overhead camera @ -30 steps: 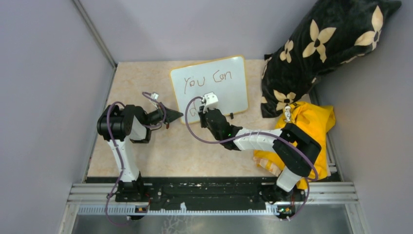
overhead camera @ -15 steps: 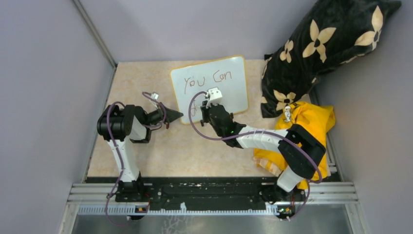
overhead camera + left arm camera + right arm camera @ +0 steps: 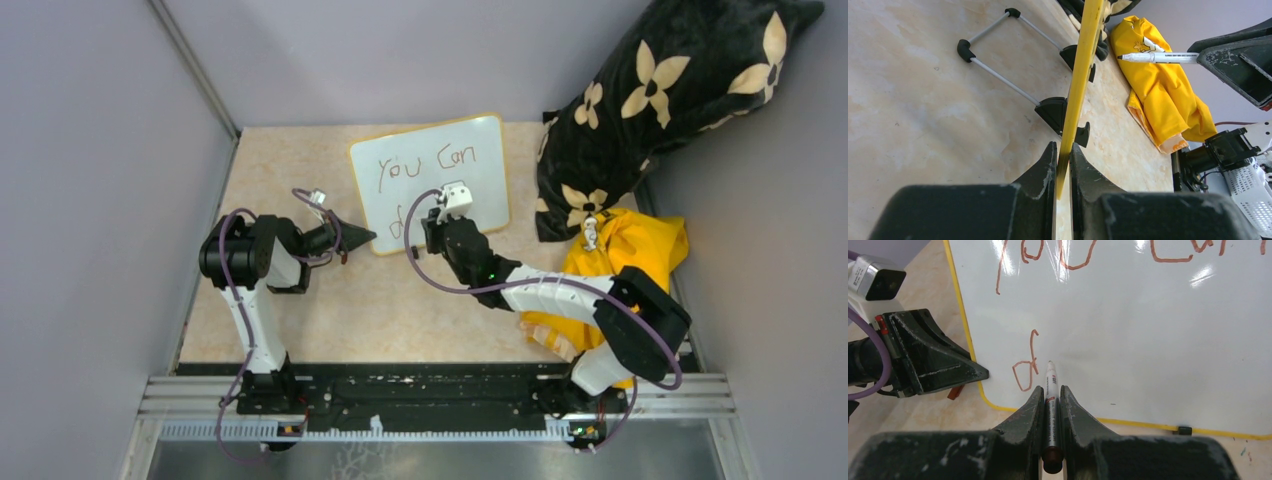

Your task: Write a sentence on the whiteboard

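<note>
Now, left gripper (image 3: pixel 1063 150): clamped on whiteboard (image 3: pixel 1082 70) edge.
right gripper (image 3: pixel 1050 395): pinching marker (image 3: pixel 1050 377), tip beside the sentence (image 3: pixel 1033 352), at its "d".

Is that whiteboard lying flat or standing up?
Standing, propped: the whiteboard rises edge-on from its black feet, wire stand behind, left gripper clamping its edge.

The left gripper (image 3: pixel 366 237) has its fingers pinched to a point on the lower left corner of the whiteboard (image 3: pixel 470 190), and the right gripper (image 3: pixel 428 230) hangs over the board's lower half. Beyond the right fingers runs the sentence (image 3: pixel 425 163), "You Can", with a reddish letter d (image 3: pixel 397 222) just to their left. Well off to their right lie a yellow cloth (image 3: pixel 650 250) and a black flowered pillow (image 3: pixel 640 110).
</note>
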{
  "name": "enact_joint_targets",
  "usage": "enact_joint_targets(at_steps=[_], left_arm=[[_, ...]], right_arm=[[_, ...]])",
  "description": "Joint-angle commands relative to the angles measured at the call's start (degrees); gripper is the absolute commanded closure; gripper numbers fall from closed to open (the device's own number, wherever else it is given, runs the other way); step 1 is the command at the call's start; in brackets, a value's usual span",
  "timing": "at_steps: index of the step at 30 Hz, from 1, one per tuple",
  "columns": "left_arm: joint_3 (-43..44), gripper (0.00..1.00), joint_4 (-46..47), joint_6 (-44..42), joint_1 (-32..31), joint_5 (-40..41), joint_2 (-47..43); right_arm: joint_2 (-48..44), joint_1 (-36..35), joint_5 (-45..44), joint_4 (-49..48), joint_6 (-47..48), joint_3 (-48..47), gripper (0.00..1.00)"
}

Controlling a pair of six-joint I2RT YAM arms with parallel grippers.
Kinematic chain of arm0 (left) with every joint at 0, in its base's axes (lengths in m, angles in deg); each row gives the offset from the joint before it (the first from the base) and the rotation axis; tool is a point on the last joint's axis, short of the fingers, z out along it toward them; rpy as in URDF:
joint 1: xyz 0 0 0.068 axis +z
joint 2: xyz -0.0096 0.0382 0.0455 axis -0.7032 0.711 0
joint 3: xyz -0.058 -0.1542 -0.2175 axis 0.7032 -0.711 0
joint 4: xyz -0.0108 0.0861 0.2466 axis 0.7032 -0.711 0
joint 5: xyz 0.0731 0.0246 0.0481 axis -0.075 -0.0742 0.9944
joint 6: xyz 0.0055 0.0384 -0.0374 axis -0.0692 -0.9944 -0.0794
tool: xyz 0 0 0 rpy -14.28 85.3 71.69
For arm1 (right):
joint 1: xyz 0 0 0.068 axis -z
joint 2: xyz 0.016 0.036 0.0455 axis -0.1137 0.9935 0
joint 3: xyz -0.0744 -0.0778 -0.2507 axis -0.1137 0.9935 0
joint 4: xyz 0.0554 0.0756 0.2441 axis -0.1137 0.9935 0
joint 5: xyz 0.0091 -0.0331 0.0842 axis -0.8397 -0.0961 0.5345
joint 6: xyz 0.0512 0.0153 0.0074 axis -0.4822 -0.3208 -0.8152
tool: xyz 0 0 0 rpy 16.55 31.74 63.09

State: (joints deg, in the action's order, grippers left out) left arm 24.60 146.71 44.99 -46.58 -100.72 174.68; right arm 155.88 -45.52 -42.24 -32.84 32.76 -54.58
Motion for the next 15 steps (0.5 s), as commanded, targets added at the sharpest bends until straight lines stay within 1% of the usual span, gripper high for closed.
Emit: enact_joint_targets(at_steps=[1, 15], left_arm=[[0.2, 1.00, 2.0, 0.6, -0.4, -0.7, 0.7], [0.2, 1.00, 1.9, 0.7, -0.4, -0.8, 0.7]], right_arm=[[2.1, 0.2, 1.4, -2.4, -0.9, -3.7, 1.00], [6.7, 0.2, 1.8, -1.7, -1.1, -7.2, 1.00]])
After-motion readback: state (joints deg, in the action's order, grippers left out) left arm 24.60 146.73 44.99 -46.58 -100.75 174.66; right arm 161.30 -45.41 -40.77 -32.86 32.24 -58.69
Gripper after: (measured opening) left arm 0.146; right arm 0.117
